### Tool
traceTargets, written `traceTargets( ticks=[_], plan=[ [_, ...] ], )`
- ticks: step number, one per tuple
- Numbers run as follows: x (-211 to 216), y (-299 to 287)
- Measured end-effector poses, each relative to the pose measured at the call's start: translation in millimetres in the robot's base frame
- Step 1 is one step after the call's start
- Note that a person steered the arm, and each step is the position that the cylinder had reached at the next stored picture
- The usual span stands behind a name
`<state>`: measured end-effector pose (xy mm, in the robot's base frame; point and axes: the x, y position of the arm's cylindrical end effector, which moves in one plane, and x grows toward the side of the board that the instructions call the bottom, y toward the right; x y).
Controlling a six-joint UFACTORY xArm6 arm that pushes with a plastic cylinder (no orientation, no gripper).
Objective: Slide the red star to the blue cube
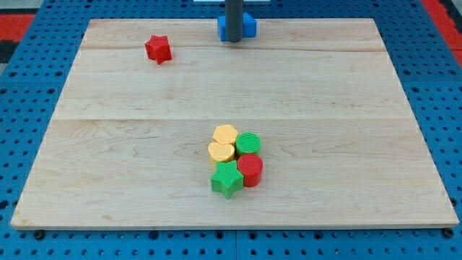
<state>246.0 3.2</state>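
The red star lies near the board's top edge, left of centre. A blue block, partly hidden by the rod, sits at the top edge near the middle; its shape cannot be made out fully. My tip rests at the top middle, right in front of the blue block and touching or nearly touching it. The red star is about a hundred pixels to the left of my tip, with bare wood between them.
A cluster sits in the lower middle: a yellow hexagon, a yellow heart, a green cylinder, a red cylinder and a green star. The wooden board lies on a blue pegboard.
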Motion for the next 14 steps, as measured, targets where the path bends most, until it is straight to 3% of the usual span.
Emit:
traceTargets(
  ticks=[1,2,3,4,8,9,11,14],
  plan=[
    [5,0],
    [50,-6],
    [71,-72],
    [71,-140],
    [55,-199],
    [47,-202],
    [36,-152],
    [9,-148]
  ],
)
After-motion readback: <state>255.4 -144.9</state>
